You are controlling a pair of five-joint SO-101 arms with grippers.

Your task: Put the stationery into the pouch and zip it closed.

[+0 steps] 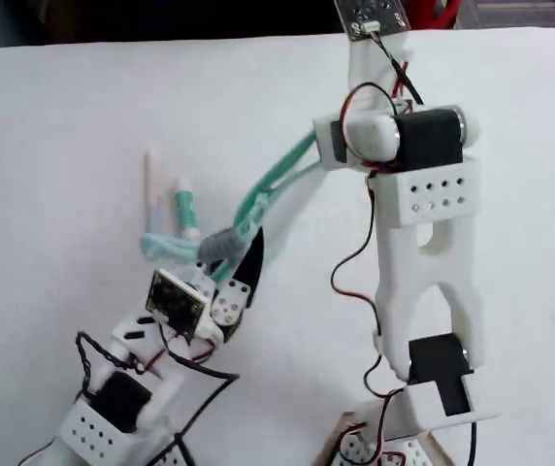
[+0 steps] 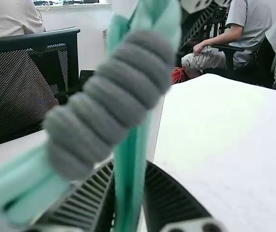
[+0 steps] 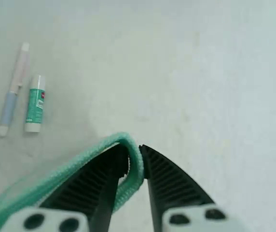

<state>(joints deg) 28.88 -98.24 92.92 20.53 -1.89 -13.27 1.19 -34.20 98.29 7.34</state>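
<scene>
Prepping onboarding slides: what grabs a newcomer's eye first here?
A green strap stretched between both grippers: the left gripper clamps it beside a grey ribbed sleeve, the right gripper pinches its looped end. A pen and glue stick lie side by side on the table.

No readable text anywhere.

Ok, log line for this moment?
left gripper: shut on pouch | right gripper: shut on pouch | pen, glue stick: on table, outside pouch | stage: nothing loaded
</scene>
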